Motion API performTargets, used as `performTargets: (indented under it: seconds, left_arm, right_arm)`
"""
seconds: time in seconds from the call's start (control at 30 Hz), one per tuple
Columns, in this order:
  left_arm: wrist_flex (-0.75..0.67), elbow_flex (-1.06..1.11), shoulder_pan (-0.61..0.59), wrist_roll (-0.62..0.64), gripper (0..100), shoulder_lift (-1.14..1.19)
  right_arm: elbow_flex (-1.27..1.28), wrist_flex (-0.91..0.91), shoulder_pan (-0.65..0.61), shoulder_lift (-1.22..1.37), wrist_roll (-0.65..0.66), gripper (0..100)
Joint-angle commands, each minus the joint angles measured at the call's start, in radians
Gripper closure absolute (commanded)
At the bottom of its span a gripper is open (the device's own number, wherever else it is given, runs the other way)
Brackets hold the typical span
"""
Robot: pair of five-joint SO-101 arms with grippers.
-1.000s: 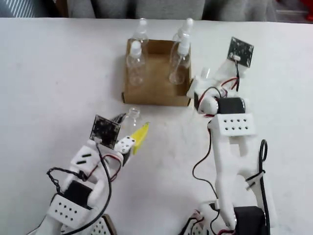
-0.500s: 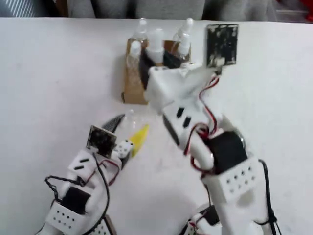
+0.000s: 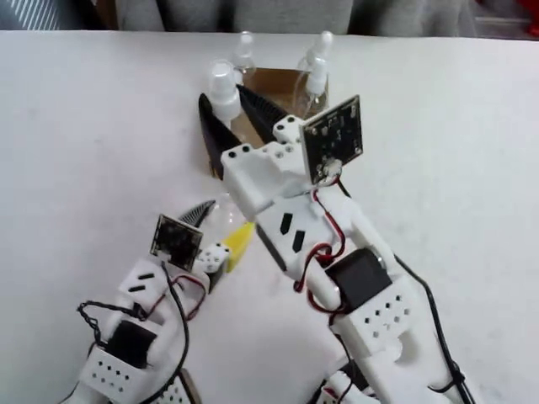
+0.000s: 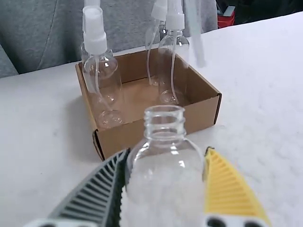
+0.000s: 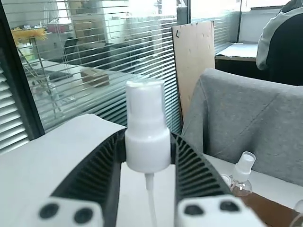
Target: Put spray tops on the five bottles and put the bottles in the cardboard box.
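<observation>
Four bottles [image 4: 102, 75] capped and standing in the box [image 4: 206, 111], one to go!
Left tool [image 4: 165, 161] grips the last open bottle [image 4: 163, 127] upright on the tabletop [image 4: 265, 94] beside the box; right tool [image 5: 147, 142] pinches the final spray top [image 5: 147, 123] aloft. It wants fitting, then that bottle goes in.

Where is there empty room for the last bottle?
The cardboard box has bare floor in its middle, between the capped bottles along its side walls. The table is bare on both outer sides. It is crowded in front, where the right gripper hangs with a spray top and the left gripper holds the open bottle.
</observation>
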Motion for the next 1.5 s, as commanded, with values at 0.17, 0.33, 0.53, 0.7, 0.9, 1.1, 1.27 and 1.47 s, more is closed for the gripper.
performTargets:
  seconds: [0.17, 0.33, 0.53, 0.7, 0.9, 1.1, 1.27, 1.47]
  left_arm:
    - [0.008, -0.005, 0.013, 0.008, 90, -0.027]
    - [0.005, -0.005, 0.013, 0.008, 90, -0.027]
    - [0.005, -0.005, 0.013, 0.008, 90, -0.027]
    - [0.005, -0.005, 0.013, 0.008, 90, -0.027]
    - [0.005, -0.005, 0.013, 0.008, 90, -0.027]
    - [0.005, -0.005, 0.013, 0.008, 90, -0.027]
    - [0.006, -0.005, 0.013, 0.008, 90, -0.027]
    - [0.005, -0.005, 0.012, 0.008, 90, -0.027]
  right_arm:
    - [0.098, -0.186, 0.044, -0.019, 0.008, 98.3]
    - [0.163, -0.245, 0.09, -0.019, -0.061, 98.3]
    - [0.175, -0.243, 0.087, -0.019, -0.101, 98.3]
    - [0.186, -0.243, 0.085, -0.019, -0.117, 98.3]
    - [0.236, -0.255, 0.087, -0.019, -0.163, 98.3]
    - [0.322, -0.346, 0.085, -0.021, -0.164, 98.3]
    - [0.347, -0.364, 0.084, -0.025, -0.166, 98.3]
    - [0.411, -0.363, 0.018, -0.03, -0.206, 98.3]
